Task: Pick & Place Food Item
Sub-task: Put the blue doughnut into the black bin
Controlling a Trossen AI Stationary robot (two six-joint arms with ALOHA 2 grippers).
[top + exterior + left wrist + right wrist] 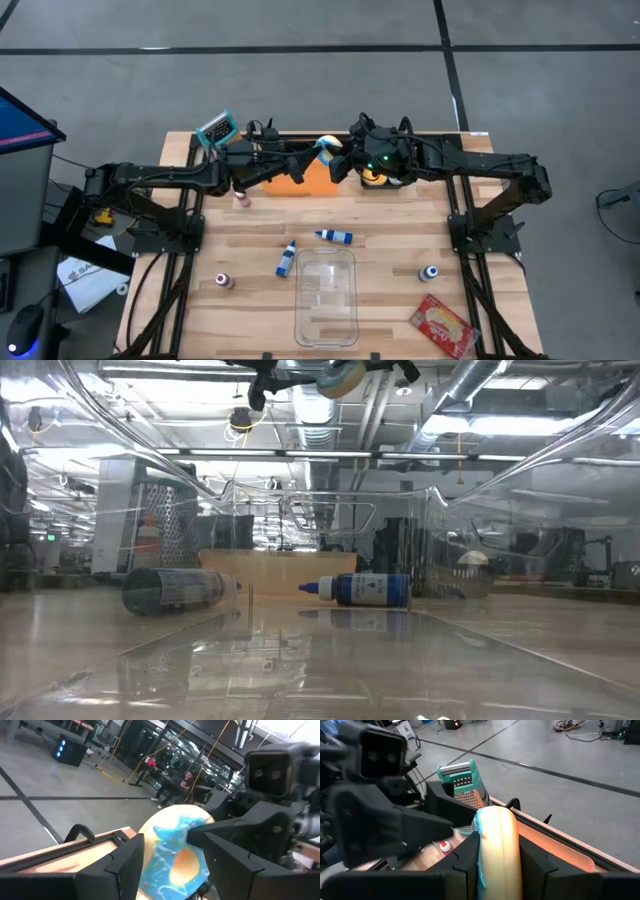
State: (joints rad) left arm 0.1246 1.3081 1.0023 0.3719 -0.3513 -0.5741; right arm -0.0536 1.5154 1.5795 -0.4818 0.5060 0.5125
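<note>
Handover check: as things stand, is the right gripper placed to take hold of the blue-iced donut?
Probably yes. The right gripper already has its fingers on either side of the blue-iced donut, high over the table's far edge. The left gripper flanks the same donut, so nothing blocks the way.

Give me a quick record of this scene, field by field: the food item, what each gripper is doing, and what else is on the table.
food item: blue-iced donut, held in the air above the table's far edge
left gripper: fingers either side of the donut
right gripper: shut on the donut's rim
container: clear bin, near-centre
other items: blue bottles, grater, red packet
</note>
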